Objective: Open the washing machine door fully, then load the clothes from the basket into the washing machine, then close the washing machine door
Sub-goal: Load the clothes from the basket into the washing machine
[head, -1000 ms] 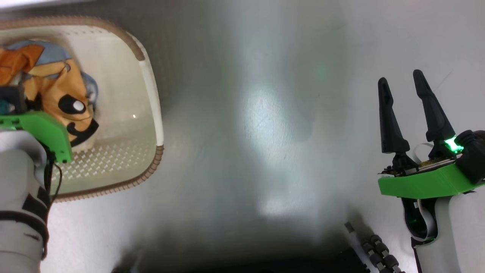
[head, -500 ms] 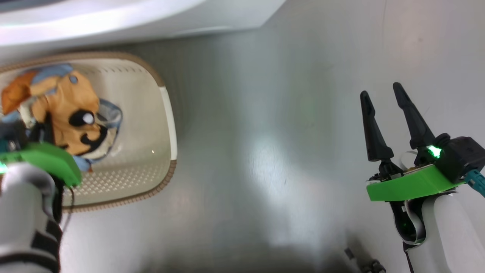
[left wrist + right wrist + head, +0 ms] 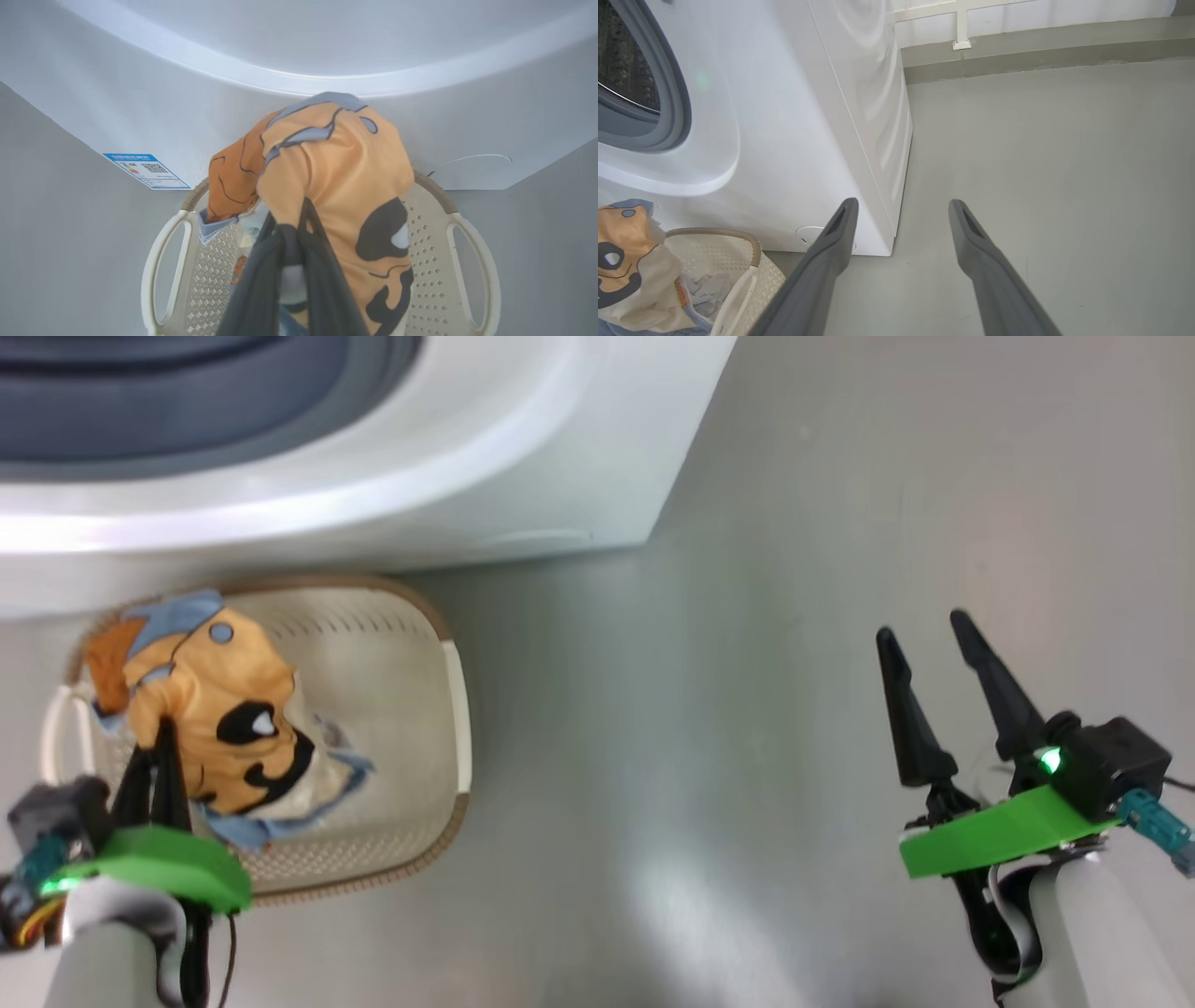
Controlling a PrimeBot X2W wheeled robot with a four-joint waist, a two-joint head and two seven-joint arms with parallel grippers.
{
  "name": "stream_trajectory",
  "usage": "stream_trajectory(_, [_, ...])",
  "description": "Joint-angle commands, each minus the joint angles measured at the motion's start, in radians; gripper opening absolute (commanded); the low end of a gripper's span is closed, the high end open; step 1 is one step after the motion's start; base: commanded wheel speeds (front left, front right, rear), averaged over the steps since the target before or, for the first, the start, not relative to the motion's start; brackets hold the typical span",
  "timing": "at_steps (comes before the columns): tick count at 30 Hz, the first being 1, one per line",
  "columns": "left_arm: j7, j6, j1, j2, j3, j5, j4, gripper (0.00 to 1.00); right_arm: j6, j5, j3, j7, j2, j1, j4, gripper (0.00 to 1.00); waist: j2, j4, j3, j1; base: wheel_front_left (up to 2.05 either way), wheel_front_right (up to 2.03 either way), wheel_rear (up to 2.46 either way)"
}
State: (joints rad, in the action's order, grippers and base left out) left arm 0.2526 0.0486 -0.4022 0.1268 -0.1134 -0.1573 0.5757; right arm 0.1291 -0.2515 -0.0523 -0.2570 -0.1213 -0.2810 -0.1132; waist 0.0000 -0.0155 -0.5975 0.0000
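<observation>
My left gripper [image 3: 163,735] is shut on an orange and light-blue garment of the clothes [image 3: 210,709] and holds it bunched above the cream basket [image 3: 457,709]. In the left wrist view the dark fingers [image 3: 280,280] pinch that orange cloth [image 3: 336,168] over the basket's perforated floor [image 3: 210,289]. More cream and blue fabric lies in the basket [image 3: 738,252]. The white washing machine [image 3: 523,457] stands just behind it, its grey-blue gasket [image 3: 675,98] and steel drum [image 3: 621,60] showing. The washing machine door is out of view. My right gripper [image 3: 920,627] hangs open over bare floor.
Grey floor [image 3: 747,663] spreads to the right of the washer and basket. A blue label [image 3: 147,170] sits low on the washer's front. A low wall ledge and a white rail [image 3: 962,28] run along the back of the room.
The head camera has swung upward, bringing the washer's front into the picture. My left gripper keeps its hold on the orange garment, which now hangs higher over the basket. The right gripper stays open.
</observation>
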Motion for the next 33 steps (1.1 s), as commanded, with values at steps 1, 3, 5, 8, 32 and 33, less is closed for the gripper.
stream_trajectory(1, [0.009,-0.005,0.048,0.026,-0.044,-0.01,-0.04,0.0,0.002,-0.01,-0.027,-0.005,-0.002,0.038,0.014,1.0,0.0,0.007,0.096,0.0,0.0,0.0,0.0])
stream_trajectory(3, [0.009,-0.004,0.104,0.002,-0.073,-0.015,-0.117,0.0,0.002,-0.015,-0.036,-0.005,-0.001,0.056,0.001,1.0,0.0,0.005,0.145,0.0,0.0,0.0,0.0])
stream_trajectory(5, [0.009,-0.003,0.139,-0.012,-0.086,-0.012,-0.169,0.0,0.002,-0.018,-0.041,-0.005,0.0,0.068,-0.007,1.0,0.0,0.003,0.176,0.0,0.0,0.0,0.0])
stream_trajectory(8, [0.009,-0.005,0.188,-0.031,-0.104,-0.006,-0.243,0.0,0.002,-0.023,-0.045,-0.005,0.001,0.084,-0.015,1.0,0.0,0.001,0.218,0.0,0.0,0.0,0.0])
stream_trajectory(32, [0.009,-0.064,0.471,-0.076,-0.138,-0.04,-0.579,0.0,0.002,-0.034,-0.095,-0.005,0.003,0.176,-0.048,1.0,0.0,-0.04,0.463,0.0,0.0,0.0,0.0])
stream_trajectory(33, [0.009,-0.068,0.482,-0.076,-0.135,-0.042,-0.585,0.0,0.002,-0.035,-0.094,-0.005,0.003,0.18,-0.047,1.0,0.0,-0.04,0.47,0.0,0.0,0.0,0.0])
